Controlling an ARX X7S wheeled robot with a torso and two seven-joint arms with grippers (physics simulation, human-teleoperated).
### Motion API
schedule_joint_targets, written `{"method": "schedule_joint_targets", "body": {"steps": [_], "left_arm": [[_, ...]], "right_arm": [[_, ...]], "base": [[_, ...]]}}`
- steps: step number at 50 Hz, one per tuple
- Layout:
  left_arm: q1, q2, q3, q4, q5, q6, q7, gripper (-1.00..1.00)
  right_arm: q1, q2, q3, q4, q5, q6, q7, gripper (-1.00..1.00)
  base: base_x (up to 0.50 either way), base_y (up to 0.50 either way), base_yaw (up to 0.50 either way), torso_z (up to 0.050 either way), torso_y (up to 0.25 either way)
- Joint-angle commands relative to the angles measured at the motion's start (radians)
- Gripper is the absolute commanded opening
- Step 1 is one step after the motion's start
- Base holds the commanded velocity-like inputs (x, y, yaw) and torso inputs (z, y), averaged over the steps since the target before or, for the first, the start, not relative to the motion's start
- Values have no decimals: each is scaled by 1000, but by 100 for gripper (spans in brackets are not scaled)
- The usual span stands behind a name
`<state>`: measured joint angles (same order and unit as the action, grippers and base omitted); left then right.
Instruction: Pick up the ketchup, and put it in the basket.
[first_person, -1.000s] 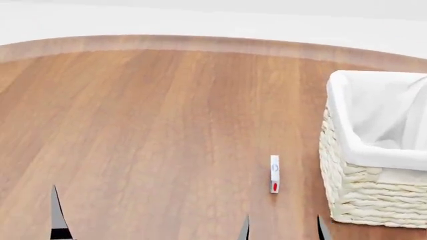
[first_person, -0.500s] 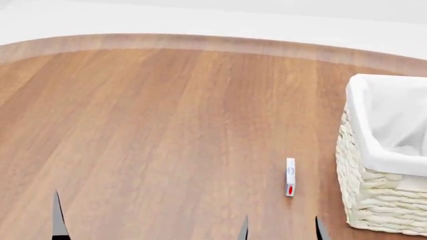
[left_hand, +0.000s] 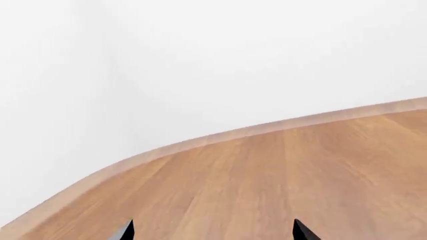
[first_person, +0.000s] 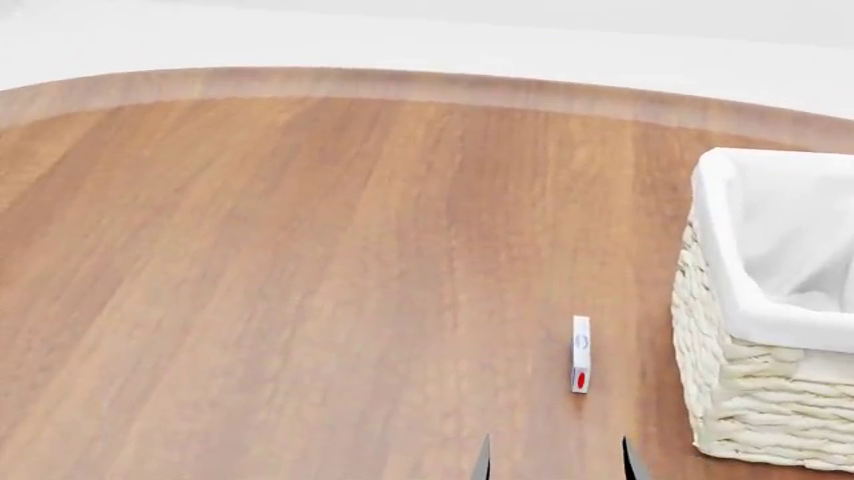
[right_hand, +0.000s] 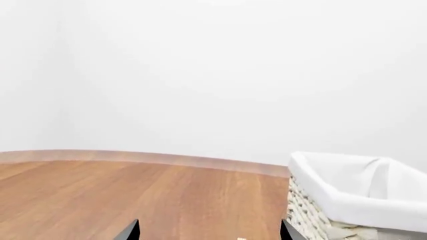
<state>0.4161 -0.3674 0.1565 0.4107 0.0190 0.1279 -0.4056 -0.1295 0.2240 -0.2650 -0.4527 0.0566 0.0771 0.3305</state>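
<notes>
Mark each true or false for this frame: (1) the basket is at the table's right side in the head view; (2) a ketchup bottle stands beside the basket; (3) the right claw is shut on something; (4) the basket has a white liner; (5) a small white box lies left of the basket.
1. True: the basket sits at the right.
2. False: no ketchup bottle shows in any view.
3. False: the right claw is open and holds nothing.
4. True: the liner is white.
5. True: the box lies on the table.

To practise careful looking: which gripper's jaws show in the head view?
The right gripper, its dark jaws at the bottom edge near the basket; the left gripper shows only in its wrist view.
</notes>
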Motion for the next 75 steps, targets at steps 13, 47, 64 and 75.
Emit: {"method": "schedule_joint_targets", "body": {"steps": [13, 47, 64, 75], "left_arm": [[144, -47, -87, -191, -200, 154, 95, 100], [-87, 3, -117, -725, -228, 380, 135, 100], [-156, 14, -73, -792, -328, 390, 264, 100], [-176, 16, -88, -802, -316, 399, 236, 100]], "right_arm": [[15, -11, 7, 37, -12, -10, -16, 100], [25, 4, -15, 57, 6, -18, 2, 100], [38, 11, -17, 105, 14, -38, 8, 100], [39, 15, -22, 104, 19, -35, 11, 100]], "base": [[0, 0, 0, 0, 0], [0, 0, 0, 0, 0], [0, 0, 0, 0, 0], [0, 0, 0, 0, 0]]}}
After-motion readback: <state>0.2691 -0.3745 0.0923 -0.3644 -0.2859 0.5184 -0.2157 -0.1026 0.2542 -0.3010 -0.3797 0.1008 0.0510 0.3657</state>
